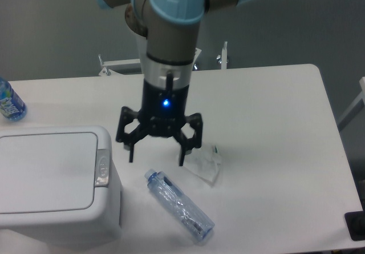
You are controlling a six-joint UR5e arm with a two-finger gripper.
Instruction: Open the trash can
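The trash can [54, 180] is a large boxy light-grey bin at the front left of the table, its flat lid shut. A small grey push-latch [102, 166] sits on its right rim. My gripper [157, 154] hangs over the table just right of the can, pointing down, its two black fingers spread wide and empty. The left fingertip [132, 154] is a short way right of the latch and apart from it.
A clear plastic bottle [179, 205] with a blue cap lies on the table in front of the gripper. A crumpled clear plastic piece [207, 162] lies right of the right finger. Another blue bottle [9, 101] stands at the left edge.
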